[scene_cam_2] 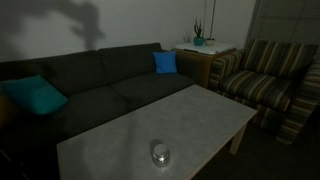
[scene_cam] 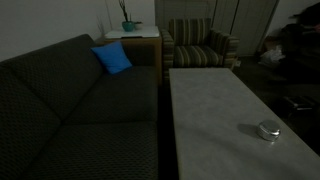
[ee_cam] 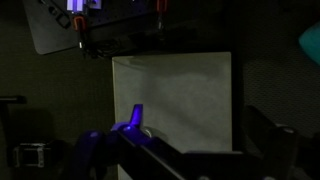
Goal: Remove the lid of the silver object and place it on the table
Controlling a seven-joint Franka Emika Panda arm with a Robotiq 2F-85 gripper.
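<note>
Claw [ee_cam: 145, 128] high above table [ee_cam: 180, 90], fingers apart, empty: judged ready for lid. Silver object [scene_cam: 268, 130] at 5 o'clock on table, lid [scene_cam: 268, 126] seated, open for top-down grasp.

The silver object [scene_cam: 268, 130] [scene_cam_2: 160, 154] is rendered clearly enough in both exterior views that its lid [scene_cam: 268, 126] can be picked out tbh. The gripper [ee_cam: 150, 145] is visible despite the darkness in wrist view, so jaw spacing can be told.
</note>
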